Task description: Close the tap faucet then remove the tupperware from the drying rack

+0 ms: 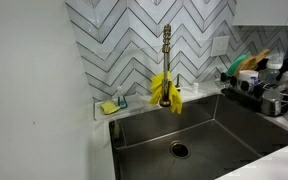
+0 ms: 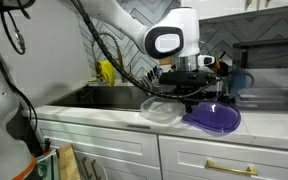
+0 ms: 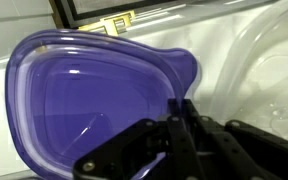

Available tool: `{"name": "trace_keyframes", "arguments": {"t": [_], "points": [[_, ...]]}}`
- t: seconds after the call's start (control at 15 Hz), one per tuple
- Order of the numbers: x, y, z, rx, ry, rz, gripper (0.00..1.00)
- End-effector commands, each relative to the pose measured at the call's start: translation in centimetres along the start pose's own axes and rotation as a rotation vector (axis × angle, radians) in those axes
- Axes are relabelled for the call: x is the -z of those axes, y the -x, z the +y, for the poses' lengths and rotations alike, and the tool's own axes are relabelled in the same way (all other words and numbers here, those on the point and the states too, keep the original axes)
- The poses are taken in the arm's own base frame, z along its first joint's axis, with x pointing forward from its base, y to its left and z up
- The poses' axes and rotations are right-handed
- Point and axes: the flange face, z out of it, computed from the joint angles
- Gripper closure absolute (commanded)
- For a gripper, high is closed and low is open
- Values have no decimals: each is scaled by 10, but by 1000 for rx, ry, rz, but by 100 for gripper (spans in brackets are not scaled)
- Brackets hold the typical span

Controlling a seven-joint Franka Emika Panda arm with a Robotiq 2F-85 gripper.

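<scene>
The brass tap faucet stands upright behind the sink, with yellow gloves hung on it. The dark wire drying rack is on the counter beside the sink and holds dishes. The clear tupperware lies on the white counter, off the rack; it also shows in the wrist view. Beside it lies a purple plastic lid, which fills the wrist view. My gripper is low over the two; its fingers are pressed together at the purple lid's rim.
A steel sink with a drain lies below the faucet. A yellow-green sponge sits on the back ledge. The purple lid reaches the counter's front edge. A metal pot stands in the rack.
</scene>
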Motion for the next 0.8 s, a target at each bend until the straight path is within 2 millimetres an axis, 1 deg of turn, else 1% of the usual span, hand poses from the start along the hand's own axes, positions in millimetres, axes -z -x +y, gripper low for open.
{"name": "trace_keyframes", "arguments": {"t": [0.0, 0.07, 0.4, 0.47, 0.67, 0.73], "points": [[-9, -6, 9, -6, -16, 23, 83], [-7, -7, 12, -16, -12, 28, 66], [9, -9, 30, -39, 23, 57, 30], [13, -9, 31, -46, 20, 63, 21], [23, -5, 35, -119, 2, 30, 1], [27, -2, 37, -160, 2, 4, 0]]}}
